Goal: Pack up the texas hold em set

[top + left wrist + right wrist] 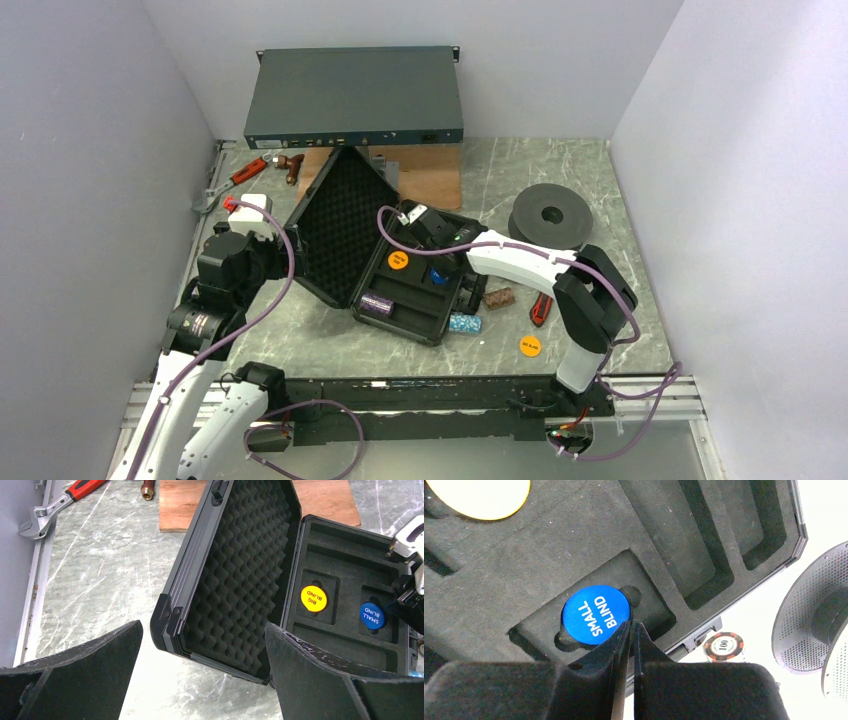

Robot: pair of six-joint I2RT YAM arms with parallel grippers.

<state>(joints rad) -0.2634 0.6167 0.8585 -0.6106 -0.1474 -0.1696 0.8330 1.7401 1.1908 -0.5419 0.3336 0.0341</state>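
Three of six loose pieces are seated in the foam of the case: the yellow disc marked BIG BLIND, the blue disc marked SMALL BLIND in the pocket to its right, and the purple roll in a slot at the near-left of the tray. Three remain out on the table: the teal roll just beside the case's near-right edge, the brown roll a little further right, and the orange disc nearer the arm bases, close to the red-black tool. The lid stands open on the left, egg-crate foam facing the tray. The right gripper has its fingers pressed together with nothing between them, tips at the far-right rim of the blue disc; whether they touch it I cannot tell. The left gripper is spread wide and empty, hovering over the lid's near corner. Judgement: roughly halfway. Left to do: both rolls and the orange disc into their slots, then the lid swung down and shut.
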